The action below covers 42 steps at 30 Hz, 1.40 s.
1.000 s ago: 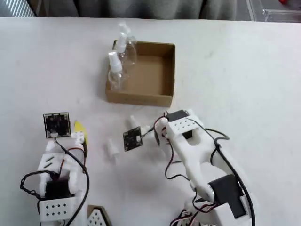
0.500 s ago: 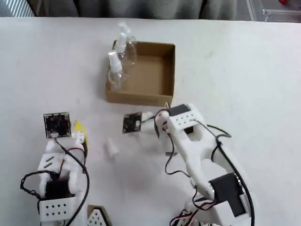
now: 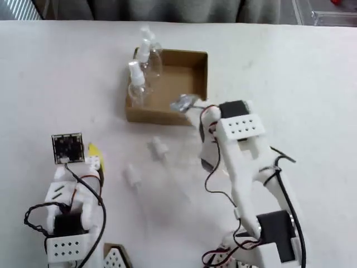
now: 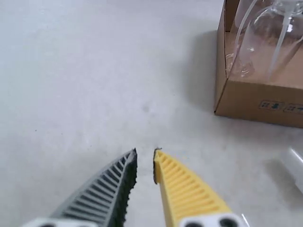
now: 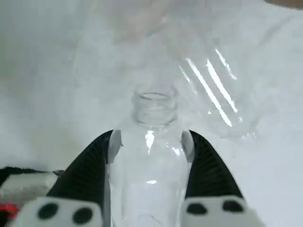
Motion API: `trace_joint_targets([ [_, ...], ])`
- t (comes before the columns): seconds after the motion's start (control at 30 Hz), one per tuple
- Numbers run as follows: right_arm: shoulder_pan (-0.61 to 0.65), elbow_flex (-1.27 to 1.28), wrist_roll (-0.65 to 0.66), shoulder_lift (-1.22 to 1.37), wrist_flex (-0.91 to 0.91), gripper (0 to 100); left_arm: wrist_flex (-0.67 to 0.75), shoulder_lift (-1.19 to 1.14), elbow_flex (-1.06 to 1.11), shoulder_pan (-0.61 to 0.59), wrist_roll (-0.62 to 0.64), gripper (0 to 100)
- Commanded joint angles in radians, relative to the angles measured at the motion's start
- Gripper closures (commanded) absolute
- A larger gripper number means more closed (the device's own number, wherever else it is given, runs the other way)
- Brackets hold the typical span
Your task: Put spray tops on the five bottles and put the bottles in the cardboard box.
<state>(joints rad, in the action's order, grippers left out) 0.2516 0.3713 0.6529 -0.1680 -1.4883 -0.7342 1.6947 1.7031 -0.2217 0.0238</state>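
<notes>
White table [image 3: 290, 67]: right jaws grip a clear, open-necked bottle [image 5: 150, 161]; left jaws slightly open.

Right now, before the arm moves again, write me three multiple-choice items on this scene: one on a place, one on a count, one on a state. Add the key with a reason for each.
1. Where do the loose spray tops lie?
A. inside the box
B. on the white table, in front of the cardboard box
C. screwed onto bottles

2. How many capped bottles stand in the cardboard box?
A. two
B. three
C. five

3. What state is the clear bottle in the right gripper in?
A. fitted with a spray top
B. lying flat in the box
C. gripped, its neck open with no spray top

Key:
1 B: the high view shows both tops on the table, short of the box's front wall.
2 B: three bottles with tops stand at the box's left side.
3 C: the right wrist view shows the bare neck between the black fingers.
</notes>
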Motion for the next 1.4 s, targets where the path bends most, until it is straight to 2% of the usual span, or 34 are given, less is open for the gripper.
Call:
trace_joint_targets([
  [0.0, -0.064, -0.052, -0.199, -0.071, -0.018, 98.2, 0.026, 0.021, -0.003, 0.028, -0.012, 92],
  [0.1, -0.117, -0.040, -0.325, -0.093, -0.015, 98.2, 0.020, 0.018, -0.003, 0.058, -0.012, 92],
  [0.27, -0.165, 0.049, -0.440, -0.133, 0.045, 98.2, 0.015, 0.016, -0.003, 0.081, -0.012, 92],
  [0.4, -0.216, 0.163, -0.540, -0.160, 0.165, 98.2, -0.072, 0.021, -0.003, 0.150, -0.011, 92],
  [0.53, -0.275, 0.265, -0.539, -0.186, 0.229, 98.3, -0.167, 0.021, -0.038, 0.186, -0.005, 92],
  [0.63, -0.338, 0.379, -0.459, -0.196, 0.288, 98.4, -0.239, 0.021, -0.098, 0.191, -0.005, 92],
  [0.83, -0.446, 0.528, -0.405, -0.200, 0.473, 98.4, -0.265, 0.013, -0.120, 0.249, -0.005, 92],
  [0.97, -0.433, 0.535, -0.405, -0.200, 0.479, 98.4, -0.272, 0.013, -0.123, 0.312, -0.003, 92],
  [1.17, -0.417, 0.535, -0.405, -0.189, 0.481, 98.4, -0.281, 0.005, -0.147, 0.317, -0.003, 92],
  [1.37, -0.417, 0.554, -0.405, -0.196, 0.501, 98.4, -0.362, -0.265, -0.370, 0.318, -0.003, 92],
])
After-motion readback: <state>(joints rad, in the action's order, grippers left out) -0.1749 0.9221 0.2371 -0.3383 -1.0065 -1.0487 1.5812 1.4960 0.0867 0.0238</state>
